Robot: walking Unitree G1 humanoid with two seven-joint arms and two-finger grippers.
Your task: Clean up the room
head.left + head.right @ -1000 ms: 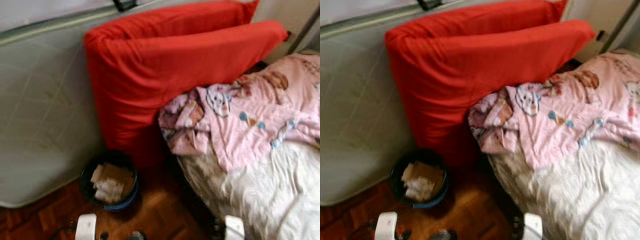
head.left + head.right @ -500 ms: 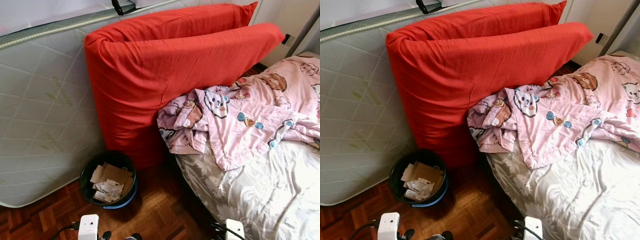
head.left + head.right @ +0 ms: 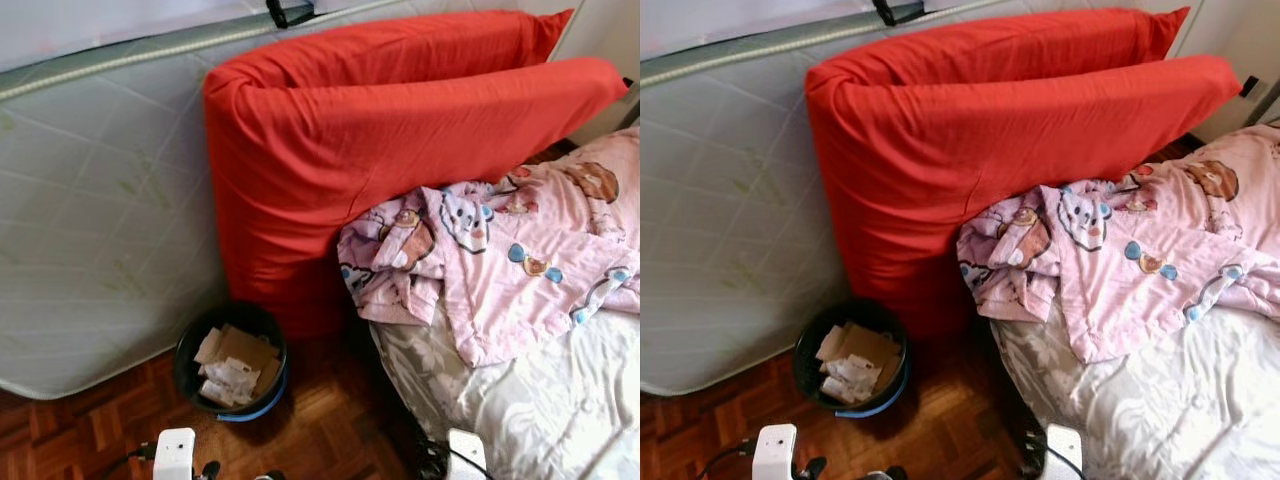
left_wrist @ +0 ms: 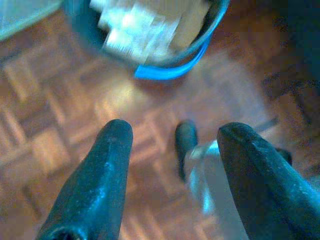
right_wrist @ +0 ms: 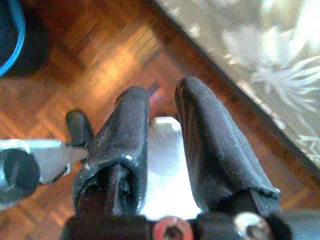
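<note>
A crumpled pink sheet with cartoon prints lies on the bed, at its far-left corner. One big folded red cushion leans against an upright grey mattress behind it. On the floor below stands a black bin with a blue rim, holding paper and cardboard scraps. My left gripper hangs low over the parquet near the bin, fingers wide apart and empty. My right gripper hangs by the bed's edge, its fingers close together with nothing held.
Brown parquet floor runs between the bin and the bed. The bed carries a pale floral cover. White parts of my own body show at the bottom edge. A dark strap hangs over the mattress top.
The camera has turned a little to the left, so the whole scene sits further right in the picture. The things themselves have not moved.
</note>
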